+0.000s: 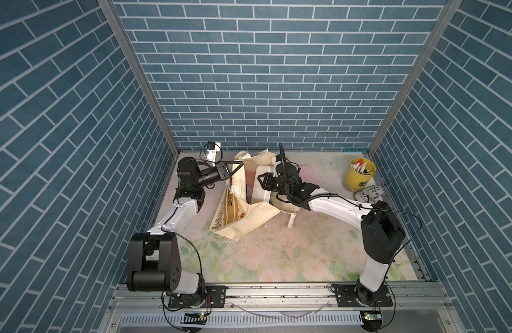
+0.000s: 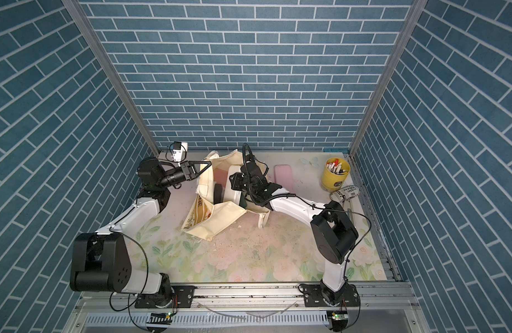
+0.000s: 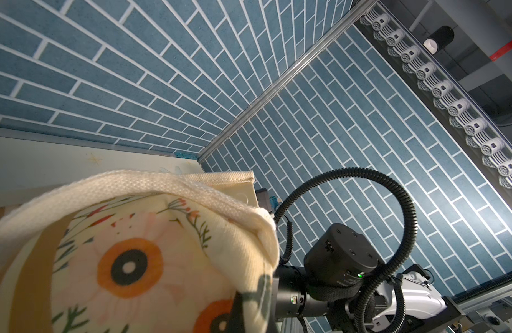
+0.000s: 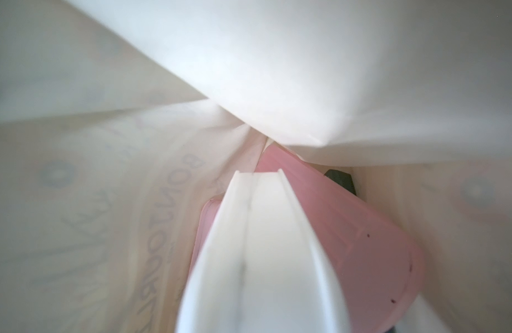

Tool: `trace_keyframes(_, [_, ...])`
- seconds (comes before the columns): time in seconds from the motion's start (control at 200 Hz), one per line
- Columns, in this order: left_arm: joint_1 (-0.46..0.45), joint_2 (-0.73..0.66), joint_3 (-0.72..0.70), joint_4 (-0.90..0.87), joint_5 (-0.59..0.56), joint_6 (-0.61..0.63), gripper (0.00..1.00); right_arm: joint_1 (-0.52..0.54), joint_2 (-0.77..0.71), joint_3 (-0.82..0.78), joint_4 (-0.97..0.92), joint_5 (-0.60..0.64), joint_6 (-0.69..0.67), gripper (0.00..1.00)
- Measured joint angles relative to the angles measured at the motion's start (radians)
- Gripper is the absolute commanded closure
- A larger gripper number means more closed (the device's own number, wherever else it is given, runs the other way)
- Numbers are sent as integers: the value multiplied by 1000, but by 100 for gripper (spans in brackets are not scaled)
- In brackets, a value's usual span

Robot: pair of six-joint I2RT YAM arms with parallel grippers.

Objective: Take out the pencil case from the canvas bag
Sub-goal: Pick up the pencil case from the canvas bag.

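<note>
The canvas bag [image 1: 257, 216] [image 2: 220, 216] lies on the table [image 1: 278, 259], in the middle and toward the far side. Its mouth is open and its flower side faces left and near. The left tool [image 1: 241, 164] [image 2: 210, 163] is closed on the top edge of the bag at the far left and holds it up. In the left wrist view the bag's strap and an orange flower are very close [image 3: 162, 259]. The right tool [image 1: 259, 180] [image 2: 231, 180] reaches into the mouth of the bag from the right. It is closed on the white pencil case [image 1: 262, 196] [image 2: 234, 199]. The pencil case stands on its edge inside the bag, with its top poking out of the mouth. In the right wrist view the pencil case [image 4: 263, 259] sits right in the middle, with the bag's cloth [image 4: 249, 57] all around it. A pink thing [image 1: 250, 176] [image 4: 364, 245] is in the bag too, touching the pencil case. A dark thing [image 2: 218, 193] sits just beside them in the bag. In a top view a pink case [image 2: 283, 176] lies flat on the table just right of the bag. A yellow pot [image 1: 357, 178] [image 2: 334, 178] full of pens stands in the far right corner, well apart from the bag. A small roll with black letters [image 1: 367, 193] lies just beside the pot, on its near side.
</note>
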Motion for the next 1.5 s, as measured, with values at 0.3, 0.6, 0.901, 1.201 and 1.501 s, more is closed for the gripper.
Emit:
trace_keyframes(0.3, [0,-2,11,-28,0,15,100,0,-92,-118,141,32,-55,90])
trace_keyframes(0.6, [0,-2,17,-46,0,21,100,0,-206,-234,315,35,-137,91])
trace_keyframes(0.901, [0,-2,20,-53,-3,22,100,0,-413,-283,364,144,-298,93])
trace_keyframes(1.201, [0,-2,26,-64,-8,22,100,-5,-585,-328,358,466,-484,97])
trace_keyframes(1.501, [0,-9,30,-80,-14,22,100,-227,-651,-357,41,640,-409,98])
